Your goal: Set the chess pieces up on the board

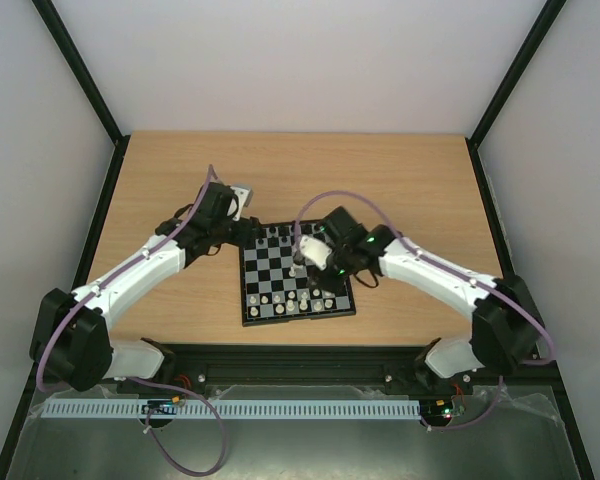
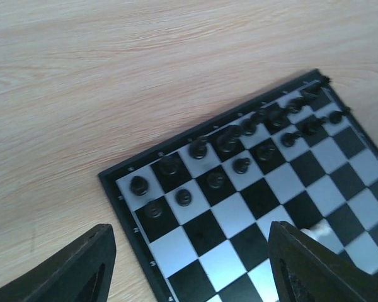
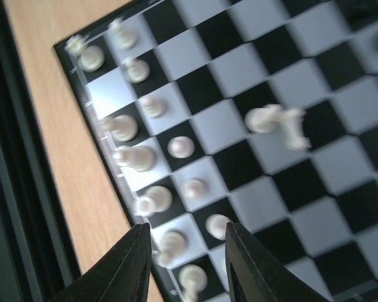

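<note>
The board (image 1: 280, 275) lies flat in the middle of the bench (image 1: 400, 180), just above the arm bases in the overhead view. In the left wrist view, black pieces (image 2: 229, 141) stand in two rows along the board's upper-left border (those toward the upper right corner are blurred). In the right wrist view, cream pieces (image 3: 123, 128) crowd the two files along the board's left border. One lone cream piece (image 3: 274, 119) sits out on the middle squares, too smeared to tell its kind.

The left hand (image 2: 195, 277) hovers at the board's upper-left corner in the overhead view, fingers (image 2: 75, 270) spread wide with nothing between them. The right hand (image 3: 188, 264) hangs over the cream side, its fingers (image 3: 252, 270) apart and gripping nothing.
</note>
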`<control>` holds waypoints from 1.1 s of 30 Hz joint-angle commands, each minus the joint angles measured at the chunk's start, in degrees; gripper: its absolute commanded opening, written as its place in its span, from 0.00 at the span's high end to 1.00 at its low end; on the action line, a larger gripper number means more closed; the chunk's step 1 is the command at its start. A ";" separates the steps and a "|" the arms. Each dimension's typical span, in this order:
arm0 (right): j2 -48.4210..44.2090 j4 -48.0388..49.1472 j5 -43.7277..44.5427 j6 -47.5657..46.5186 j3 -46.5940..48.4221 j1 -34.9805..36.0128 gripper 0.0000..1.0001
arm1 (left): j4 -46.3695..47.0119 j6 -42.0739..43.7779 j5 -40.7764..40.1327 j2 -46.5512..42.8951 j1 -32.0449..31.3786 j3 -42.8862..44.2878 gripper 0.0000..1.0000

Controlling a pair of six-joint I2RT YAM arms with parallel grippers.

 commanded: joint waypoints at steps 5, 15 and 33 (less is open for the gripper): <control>-12.04 2.83 -5.27 6.38 -7.71 -13.24 0.66 | -0.13 2.59 8.28 3.58 -5.80 0.59 0.35; -19.65 11.89 7.68 7.61 -14.00 -17.43 0.61 | -6.85 -9.74 -5.69 15.11 -18.83 6.81 0.38; -16.98 11.53 5.61 6.38 -13.87 -17.47 0.58 | -9.78 -17.53 -4.57 21.67 -21.38 11.21 0.54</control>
